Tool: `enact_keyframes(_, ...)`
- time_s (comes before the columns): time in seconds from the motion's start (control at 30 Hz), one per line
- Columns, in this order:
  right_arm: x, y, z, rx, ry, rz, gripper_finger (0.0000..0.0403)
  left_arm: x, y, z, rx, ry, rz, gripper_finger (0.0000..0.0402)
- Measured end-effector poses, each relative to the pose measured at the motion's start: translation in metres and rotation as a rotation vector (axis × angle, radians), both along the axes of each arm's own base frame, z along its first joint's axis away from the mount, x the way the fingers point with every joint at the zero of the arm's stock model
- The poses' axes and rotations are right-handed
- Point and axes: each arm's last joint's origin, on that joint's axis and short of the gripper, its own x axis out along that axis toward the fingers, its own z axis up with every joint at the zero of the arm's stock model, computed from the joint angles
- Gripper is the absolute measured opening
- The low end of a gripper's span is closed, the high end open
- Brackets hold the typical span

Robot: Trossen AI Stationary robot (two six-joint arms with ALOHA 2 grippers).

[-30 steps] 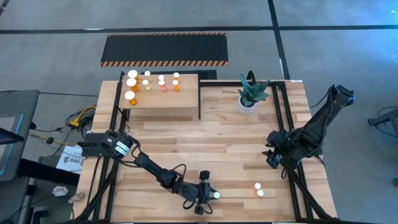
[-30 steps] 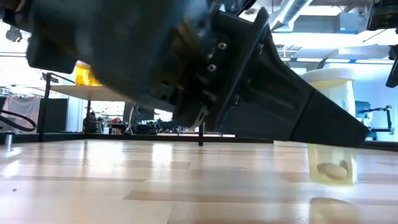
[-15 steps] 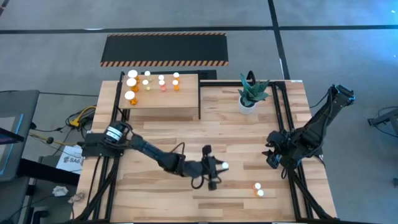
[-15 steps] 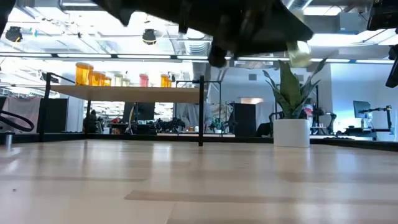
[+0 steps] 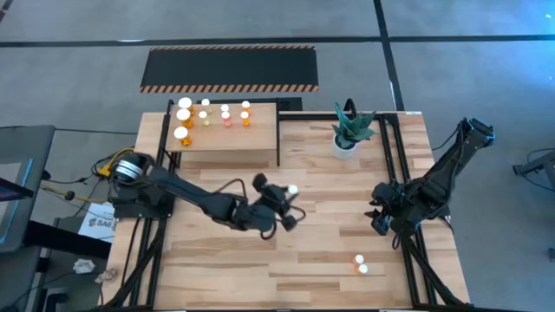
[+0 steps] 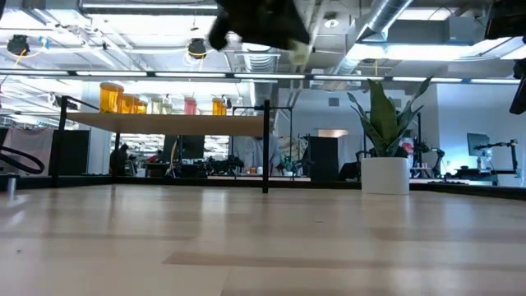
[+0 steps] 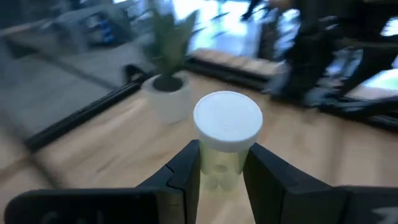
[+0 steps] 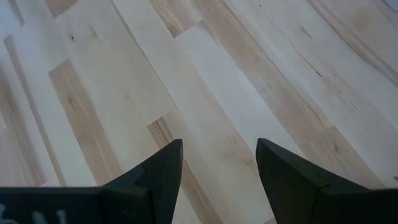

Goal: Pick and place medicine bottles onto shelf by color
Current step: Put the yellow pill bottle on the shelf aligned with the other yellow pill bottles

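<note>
Currently we see the left gripper (image 5: pixel 289 198) raised above the middle of the bench (image 5: pixel 347 247), its fingers (image 7: pixel 186 171) clamped on a yellowish white-capped bottle (image 7: pixel 227 134). Toward eleven o'clock from it, the shelf (image 5: pixel 230 143) carries a cluster of bottles (image 5: pixel 208 114) along its far edge. Two more bottles (image 5: pixel 360 263) stand at about five o'clock, near the bench's front. Our right gripper (image 5: pixel 379 221) waits at three o'clock, its fingers (image 8: pixel 158 174) apart over bare wood.

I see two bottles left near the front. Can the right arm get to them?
Probably yes. The right hand is open and empty, and the two bottles stand just in front of it on bare table. The left hand is over mid-table, holding another bottle.
</note>
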Motion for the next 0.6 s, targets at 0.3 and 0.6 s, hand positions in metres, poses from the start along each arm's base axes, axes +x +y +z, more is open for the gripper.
enact_keyframes(0.3, 0.000, 0.000, 0.000, 0.001, -0.001, 0.001, 0.0226, -0.055, 0.042, 0.029, -0.016, 0.133, 0.242, 0.0087)
enact_keyframes(0.6, 0.000, 0.000, 0.000, 0.001, -0.001, 0.000, 0.0226, -0.129, 0.085, 0.034, -0.047, 0.115, 0.294, 0.0087)
